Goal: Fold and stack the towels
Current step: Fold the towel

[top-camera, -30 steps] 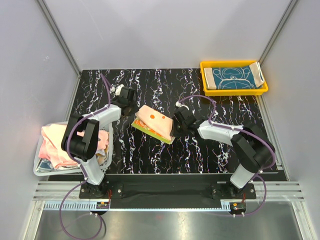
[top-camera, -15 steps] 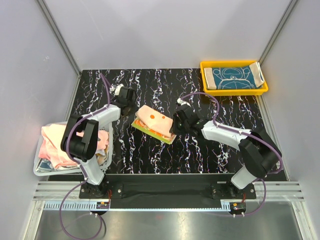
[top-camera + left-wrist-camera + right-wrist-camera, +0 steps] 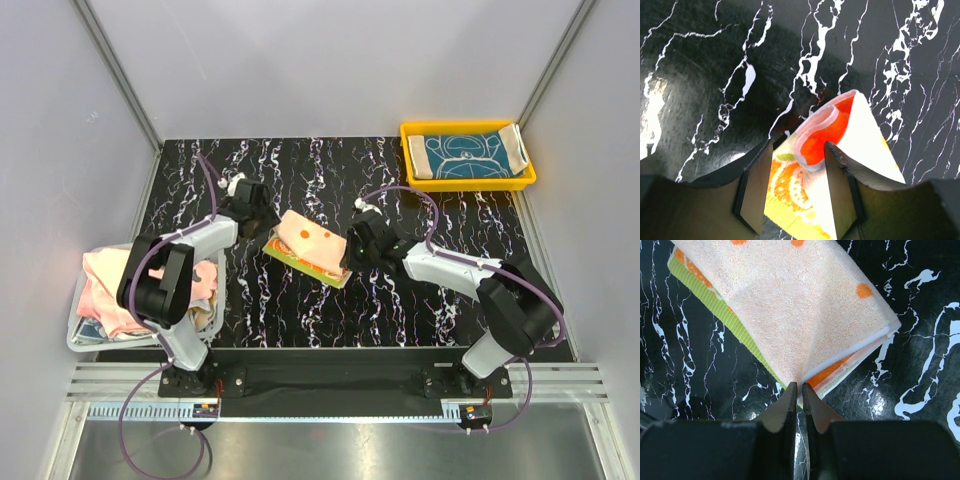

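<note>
Teal towel (image 3: pixel 465 155) was noted in yellow tray (image 3: pixel 468 184), pink towels (image 3: pixel 105 285) in basket (image 3: pixel 75 340). Shown only by wrist views: left fingers (image 3: pixel 754 195) parted astride corner of orange towel (image 3: pixel 815 145); right fingers (image 3: pixel 780 410) clamped on its edge.

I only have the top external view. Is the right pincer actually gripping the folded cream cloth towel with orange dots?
Observer: Yes: right wrist view shows the right pincer shut on the edge of the folded cream cloth towel with orange dots, cloth puckering.
Operator: And the left pincer?
Observer: The left pincer is open, jaws either side of the towel's rolled corner.
Operator: Anything printed underneath?
Observer: An orange-slice print, seen from the left wrist.
</note>
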`<state>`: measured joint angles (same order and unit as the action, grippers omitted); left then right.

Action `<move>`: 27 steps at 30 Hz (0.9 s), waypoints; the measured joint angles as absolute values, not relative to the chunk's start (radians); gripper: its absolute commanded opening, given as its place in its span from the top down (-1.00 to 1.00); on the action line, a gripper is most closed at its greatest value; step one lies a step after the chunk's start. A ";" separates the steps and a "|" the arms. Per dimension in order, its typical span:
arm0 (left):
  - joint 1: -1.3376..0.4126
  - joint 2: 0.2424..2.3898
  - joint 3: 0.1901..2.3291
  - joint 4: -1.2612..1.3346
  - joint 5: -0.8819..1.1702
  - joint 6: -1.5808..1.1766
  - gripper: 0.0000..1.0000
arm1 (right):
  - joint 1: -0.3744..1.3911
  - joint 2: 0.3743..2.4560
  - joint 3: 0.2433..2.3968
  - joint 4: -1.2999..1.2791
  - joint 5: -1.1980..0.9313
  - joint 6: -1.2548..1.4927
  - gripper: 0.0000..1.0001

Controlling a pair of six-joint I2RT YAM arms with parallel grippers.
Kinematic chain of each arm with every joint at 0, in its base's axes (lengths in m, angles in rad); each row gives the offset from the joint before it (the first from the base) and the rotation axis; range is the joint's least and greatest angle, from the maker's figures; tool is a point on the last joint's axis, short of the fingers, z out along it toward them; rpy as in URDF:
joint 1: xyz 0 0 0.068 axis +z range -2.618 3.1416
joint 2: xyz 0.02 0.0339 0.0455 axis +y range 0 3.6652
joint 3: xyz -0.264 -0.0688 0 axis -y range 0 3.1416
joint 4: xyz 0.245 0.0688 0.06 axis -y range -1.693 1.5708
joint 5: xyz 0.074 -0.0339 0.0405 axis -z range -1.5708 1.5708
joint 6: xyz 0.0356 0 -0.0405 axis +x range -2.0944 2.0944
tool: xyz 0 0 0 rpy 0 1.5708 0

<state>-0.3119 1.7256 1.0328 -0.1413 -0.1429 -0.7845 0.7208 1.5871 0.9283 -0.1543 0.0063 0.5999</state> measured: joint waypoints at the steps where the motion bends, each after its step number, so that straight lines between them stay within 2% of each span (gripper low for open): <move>1: -0.311 1.718 1.024 -0.138 -0.139 -0.786 -0.01 | 0.721 1.587 0.927 -0.154 0.006 0.600 0.71; 10: -0.299 1.651 0.970 -0.102 -0.113 -0.828 -0.07 | 0.721 1.587 0.919 -0.154 0.006 0.600 0.72; 17: -0.297 1.647 0.960 -0.079 -0.089 -0.842 -0.03 | 0.721 1.587 0.916 -0.153 0.006 0.600 0.72; 22: -0.297 1.657 0.958 -0.055 -0.067 -0.850 0.07 | 0.721 1.587 0.916 -0.153 0.006 0.600 0.71; 27: -0.297 1.675 0.952 -0.043 -0.047 -0.866 0.29 | 0.722 1.587 0.916 -0.153 0.006 0.600 0.71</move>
